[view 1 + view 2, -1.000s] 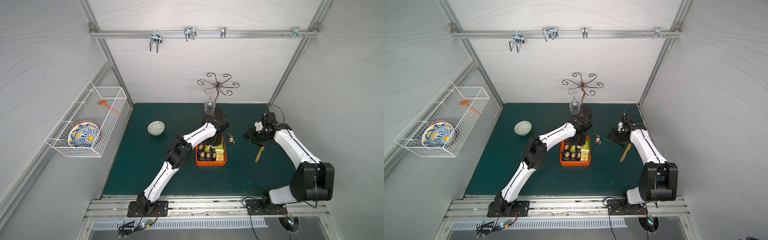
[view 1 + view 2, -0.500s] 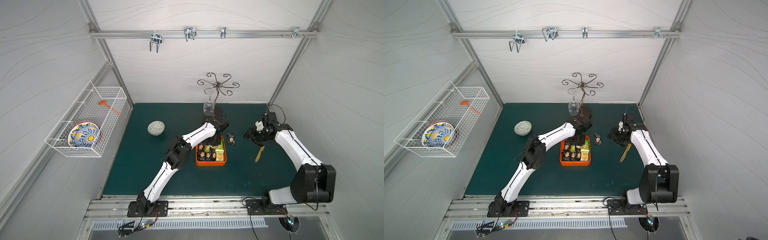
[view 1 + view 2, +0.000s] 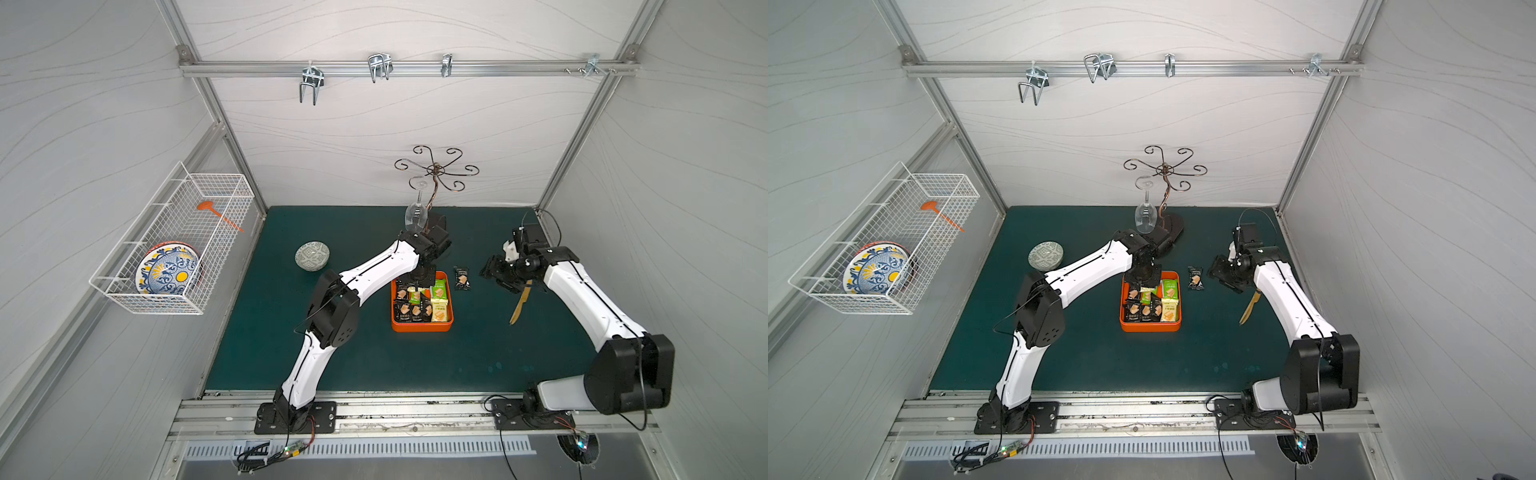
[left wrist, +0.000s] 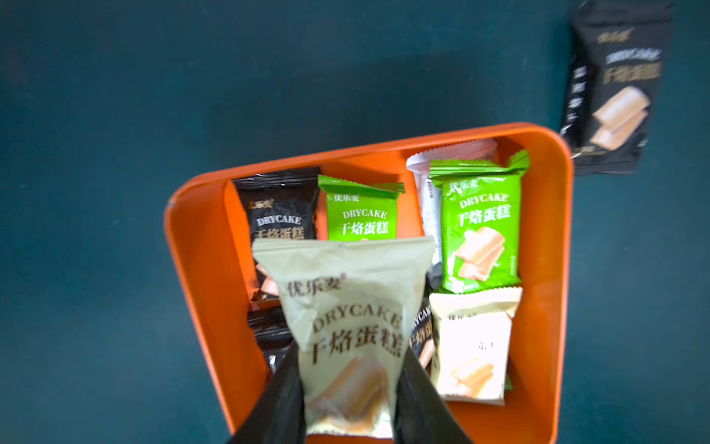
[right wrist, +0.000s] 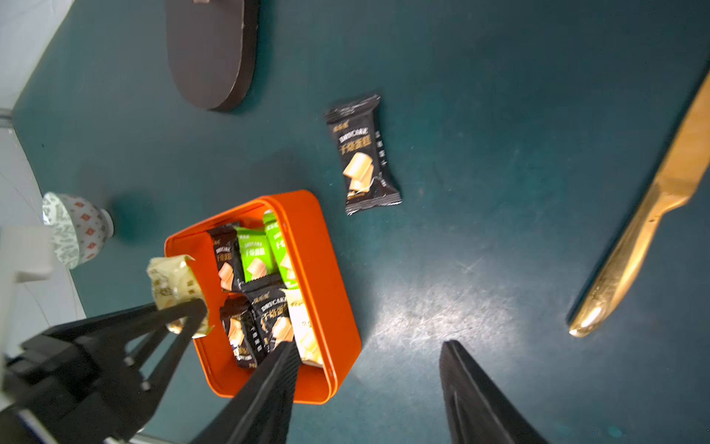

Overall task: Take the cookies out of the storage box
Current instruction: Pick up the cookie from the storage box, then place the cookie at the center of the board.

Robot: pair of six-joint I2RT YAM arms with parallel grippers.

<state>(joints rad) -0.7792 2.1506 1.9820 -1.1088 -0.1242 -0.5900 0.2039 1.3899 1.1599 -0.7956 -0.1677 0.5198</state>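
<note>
The storage box is a shallow orange tray in the middle of the green mat, seen in both top views. Several cookies lie in it: black, green and pale packets. My left gripper is shut on a pale yellow packet and holds it just above the box's far end. One black packet lies on the mat right of the box. My right gripper is open and empty, above the mat to the right of that packet.
A gold-coloured knife lies on the mat under the right arm. A patterned bowl sits left of the box. A wine glass hangs on a metal stand behind it. A wire basket hangs on the left wall.
The left gripper stays over the box's far end with the pale packet in it. The right arm has shifted slightly, its gripper staying open.
</note>
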